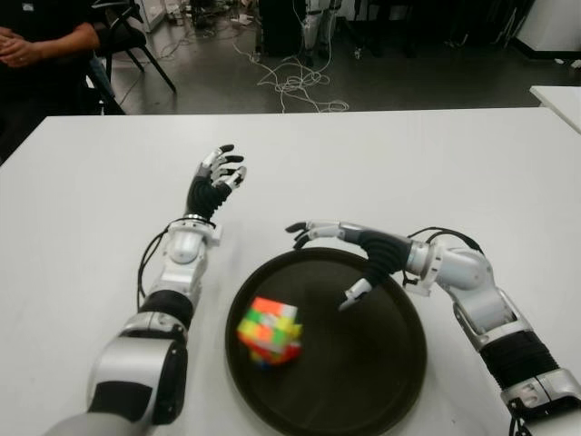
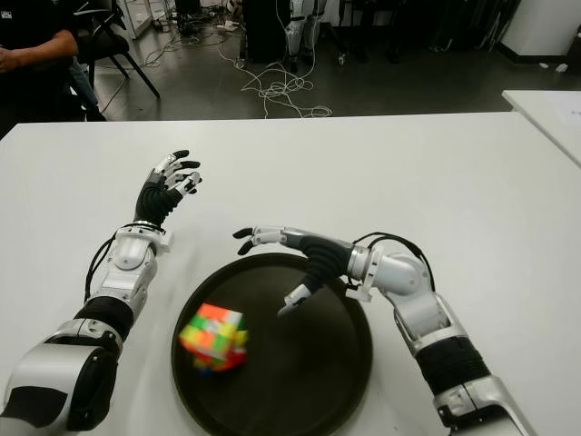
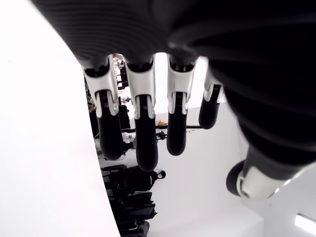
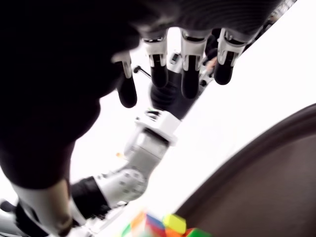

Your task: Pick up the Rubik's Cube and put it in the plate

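Note:
The Rubik's Cube [image 1: 269,331] lies tilted inside the round dark plate [image 1: 390,363], on its left part. My right hand [image 1: 329,259] hovers over the plate's far edge, to the right of the cube and apart from it, with fingers spread and holding nothing. In the right wrist view the cube [image 4: 163,224] shows at the edge, beyond the fingers [image 4: 190,74]. My left hand [image 1: 218,178] is raised over the white table [image 1: 381,163], left of the plate, with fingers extended and empty [image 3: 143,128].
A person in dark clothes sits beyond the table's far left corner [image 1: 41,45]. Cables lie on the floor behind the table [image 1: 290,82]. Another white table edge shows at the far right [image 1: 558,95].

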Robot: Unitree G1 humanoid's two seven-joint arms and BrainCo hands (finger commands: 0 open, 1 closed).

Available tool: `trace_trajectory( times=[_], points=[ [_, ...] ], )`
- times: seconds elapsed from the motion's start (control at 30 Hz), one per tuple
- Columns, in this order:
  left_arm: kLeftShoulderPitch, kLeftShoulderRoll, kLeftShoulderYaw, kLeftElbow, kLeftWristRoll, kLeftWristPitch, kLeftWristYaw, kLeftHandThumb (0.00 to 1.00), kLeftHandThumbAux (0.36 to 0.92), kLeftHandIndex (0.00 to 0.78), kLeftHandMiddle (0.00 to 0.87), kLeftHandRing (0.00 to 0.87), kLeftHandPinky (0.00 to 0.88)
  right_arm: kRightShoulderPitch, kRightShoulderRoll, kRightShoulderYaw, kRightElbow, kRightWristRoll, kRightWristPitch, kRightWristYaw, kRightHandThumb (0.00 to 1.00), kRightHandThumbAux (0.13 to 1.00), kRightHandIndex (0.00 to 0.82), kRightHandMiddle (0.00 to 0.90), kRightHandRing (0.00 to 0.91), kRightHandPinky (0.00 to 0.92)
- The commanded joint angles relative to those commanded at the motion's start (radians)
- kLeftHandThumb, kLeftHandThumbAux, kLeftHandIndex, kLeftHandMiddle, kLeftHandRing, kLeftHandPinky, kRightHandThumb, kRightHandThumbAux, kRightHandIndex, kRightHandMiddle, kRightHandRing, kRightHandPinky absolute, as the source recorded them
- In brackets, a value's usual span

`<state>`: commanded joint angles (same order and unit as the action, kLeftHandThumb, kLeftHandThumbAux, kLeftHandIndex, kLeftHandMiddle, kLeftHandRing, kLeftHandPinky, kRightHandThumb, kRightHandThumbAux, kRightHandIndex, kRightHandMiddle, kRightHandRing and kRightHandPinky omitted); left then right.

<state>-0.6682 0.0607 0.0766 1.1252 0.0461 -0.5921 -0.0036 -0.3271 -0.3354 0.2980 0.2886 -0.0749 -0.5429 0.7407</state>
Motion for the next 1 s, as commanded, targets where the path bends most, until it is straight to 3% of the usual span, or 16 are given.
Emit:
trace_trajectory(
  times=[0.6, 0.77, 1.0],
  points=[
    [0.0, -0.003, 0.003, -0.003, -0.001, 0.001, 0.0, 0.346, 0.606, 0.188, 0.286, 0.342, 0.374, 0.005, -0.011, 0.011, -0.043, -0.052, 0.017, -0.048, 0.0, 0.781, 0.221, 0.19, 0.139, 0.083],
    [0.0, 0.0, 0.0, -0.002, 0.005, 0.0, 0.005, 0.339, 0.616, 0.188, 0.287, 0.34, 0.365, -0.036, -0.066, -0.045, -0.064, -0.011, 0.021, -0.031, 0.0, 0.755, 0.21, 0.185, 0.141, 0.089],
    [-0.004, 0.004, -0.002, 0.003, 0.009, 0.005, 0.006, 0.353, 0.624, 0.19, 0.288, 0.34, 0.361, -0.082, -0.065, -0.163, 0.049, 0.09, -0.04, -0.08, 0.0, 0.755, 0.216, 0.197, 0.165, 0.13]
  ],
)
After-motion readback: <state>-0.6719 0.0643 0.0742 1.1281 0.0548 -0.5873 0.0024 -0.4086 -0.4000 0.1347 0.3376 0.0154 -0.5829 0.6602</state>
